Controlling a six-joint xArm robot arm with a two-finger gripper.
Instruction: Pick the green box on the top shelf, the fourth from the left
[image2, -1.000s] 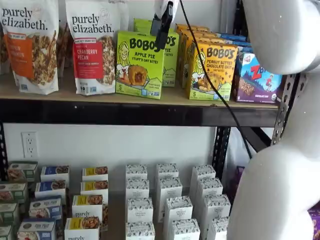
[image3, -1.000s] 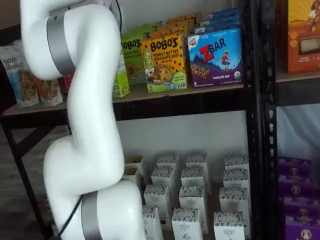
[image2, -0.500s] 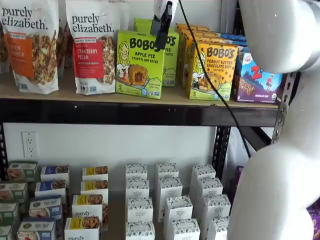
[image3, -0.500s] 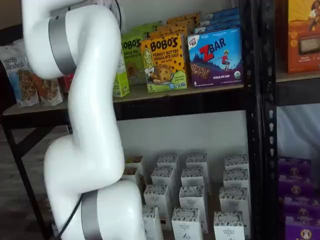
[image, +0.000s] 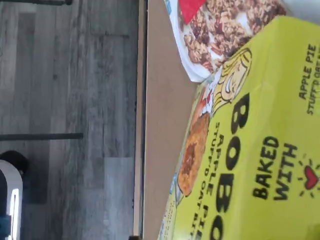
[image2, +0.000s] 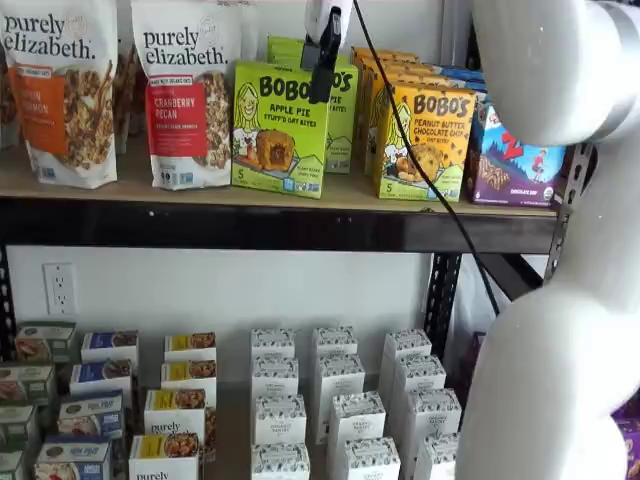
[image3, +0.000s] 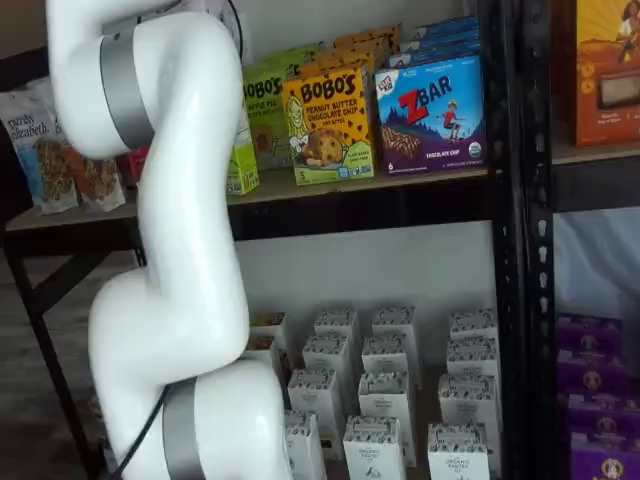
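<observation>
The green box (image2: 279, 130), lime-green and printed "BOBO'S APPLE PIE", stands upright at the front of the top shelf (image2: 250, 226), with a second one behind it. My gripper (image2: 324, 62) hangs from the view's top edge just above the box's upper right corner. Only a black finger shows side-on, so I cannot tell whether it is open. The wrist view shows the box's top and front close up (image: 250, 150) on the tan board (image: 165, 125). In a shelf view the arm hides most of the box; its side edge shows (image3: 243, 160).
Purely Elizabeth granola bags (image2: 190, 95) stand left of the green box. Yellow-orange Bobo's peanut butter boxes (image2: 424, 140) and Zbar boxes (image2: 515, 155) stand to its right. A black cable (image2: 420, 150) runs down from the gripper. White cartons (image2: 340, 400) fill the lower shelf.
The arm's white links have shifted slightly left. The gripper has barely moved above the green box. The boxes have not moved.
</observation>
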